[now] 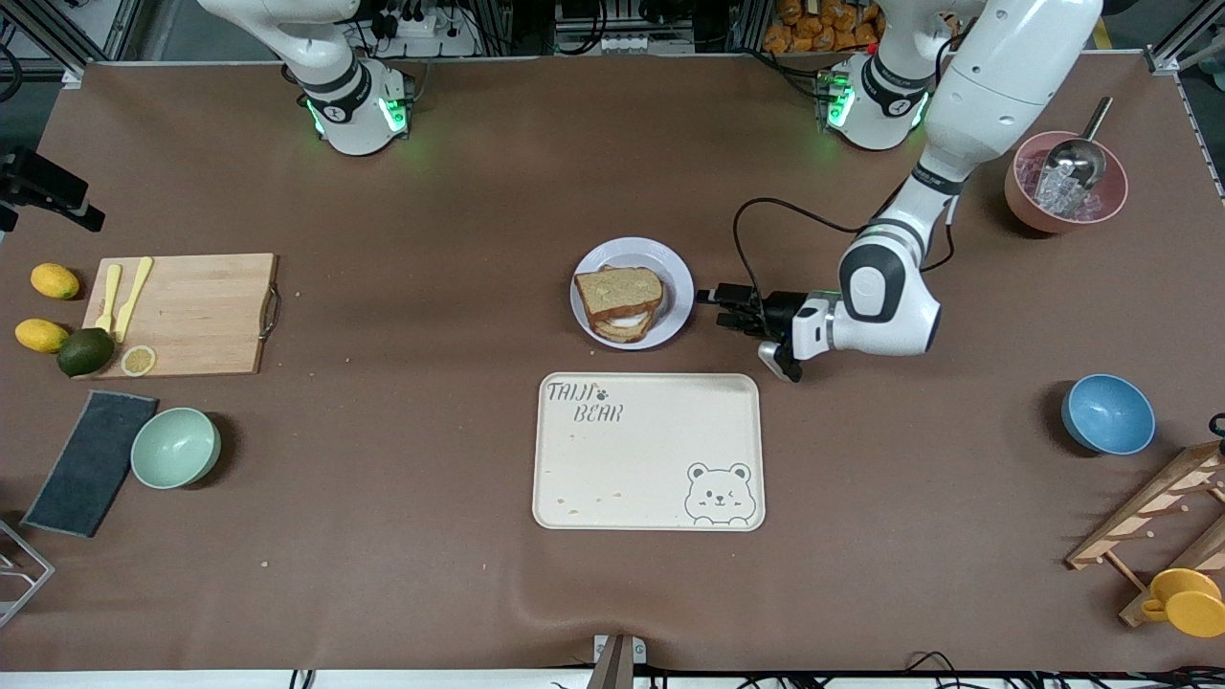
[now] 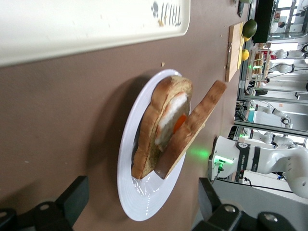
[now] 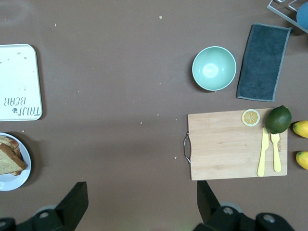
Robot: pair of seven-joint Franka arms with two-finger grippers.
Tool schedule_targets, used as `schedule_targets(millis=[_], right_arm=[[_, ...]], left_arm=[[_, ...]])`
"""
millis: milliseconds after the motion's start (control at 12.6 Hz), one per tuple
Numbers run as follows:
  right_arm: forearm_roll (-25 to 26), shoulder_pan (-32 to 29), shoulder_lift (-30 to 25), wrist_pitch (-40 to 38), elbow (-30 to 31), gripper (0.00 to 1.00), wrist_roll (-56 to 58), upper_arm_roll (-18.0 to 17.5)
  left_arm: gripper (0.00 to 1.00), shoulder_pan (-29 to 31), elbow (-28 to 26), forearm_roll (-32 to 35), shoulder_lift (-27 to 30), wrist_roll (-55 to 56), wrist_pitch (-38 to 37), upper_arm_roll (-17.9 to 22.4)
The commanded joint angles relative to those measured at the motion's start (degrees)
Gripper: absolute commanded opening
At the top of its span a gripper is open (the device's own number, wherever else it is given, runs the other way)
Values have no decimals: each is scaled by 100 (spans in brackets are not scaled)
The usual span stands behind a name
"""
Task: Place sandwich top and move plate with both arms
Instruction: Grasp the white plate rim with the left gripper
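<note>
1. Left pincer [image 1: 732, 308] spread wide, empty, low over the surface [image 1: 431, 287] just beside the plate [image 1: 676, 279], toward the left arm's end; fingers [image 2: 72, 197] turned sideways and level with the rim, apparently lined up to take the edge.
2. Right pincer [image 3: 139, 197] likewise spread and empty, high over bare surface between the plate and the cutting board [image 1: 191, 311]; arm waiting, out of the front view apart from its base and gripper.
3. Plate at mid-surface, a little farther from the front camera than the cream tray [image 1: 649, 450], not touching it.
4. Sandwich top [image 1: 618, 291] already on the stack: a plain brown slice leaning tilted against the egg-topped slice [image 2: 161, 125] beneath, one edge raised, not lying flat. Judged placed but loosely seated.
5. Remaining step, by judgement: carrying the plate with both arms. One side attended only; second pincer well apart from the rim.
6. Risk, by judgement: tilted slice may slide off if the plate is lifted unevenly; level, matched grips on two sides advisable.
7. Tray printed with a bear, bare apart from crumbs; likely destination, not confirmed.
</note>
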State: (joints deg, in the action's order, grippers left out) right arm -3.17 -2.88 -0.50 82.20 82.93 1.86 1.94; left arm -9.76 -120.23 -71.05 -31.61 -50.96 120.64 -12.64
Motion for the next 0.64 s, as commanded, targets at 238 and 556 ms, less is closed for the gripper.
schedule_targets(millis=[238, 556], right_arm=[[88, -11, 41, 50, -67, 100, -160, -89], [98, -20, 33, -28, -58, 100, -168, -80]], left_arm=[[100, -299, -685, -1181, 94, -1196, 390, 7], [100, -510, -686, -1498, 50, -1250, 390, 7]])
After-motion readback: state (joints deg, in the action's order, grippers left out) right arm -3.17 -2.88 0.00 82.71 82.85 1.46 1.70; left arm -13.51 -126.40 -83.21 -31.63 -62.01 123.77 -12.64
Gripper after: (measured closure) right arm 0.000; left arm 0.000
